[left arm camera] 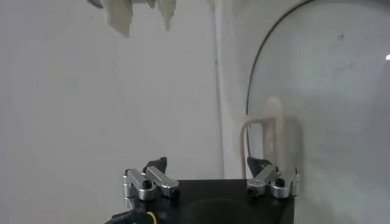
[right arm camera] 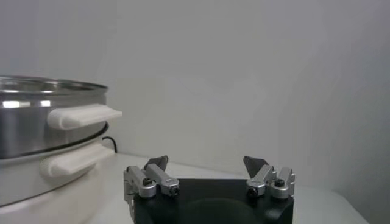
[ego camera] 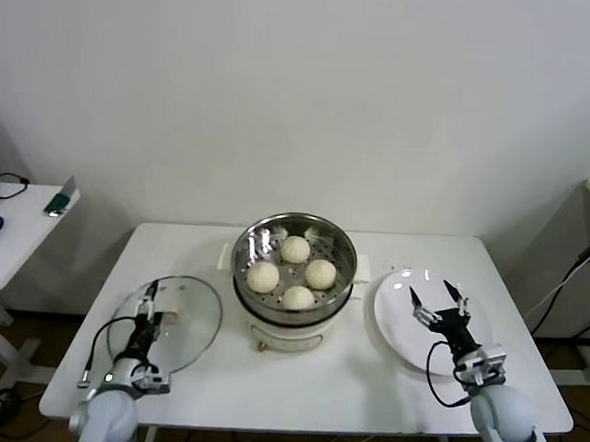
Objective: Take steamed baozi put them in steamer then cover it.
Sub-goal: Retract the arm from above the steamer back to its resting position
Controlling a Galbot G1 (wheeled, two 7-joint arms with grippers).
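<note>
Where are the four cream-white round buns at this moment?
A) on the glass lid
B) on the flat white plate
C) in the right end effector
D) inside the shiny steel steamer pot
D: all four cream-white round buns sit on the perforated tray inside the uncovered shiny steel steamer pot; the flat white plate holds none.

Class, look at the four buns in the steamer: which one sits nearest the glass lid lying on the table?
The bun on the steamer's left side, toward the glass lid. The other three sit farther back, front, or right in the tray.
</note>
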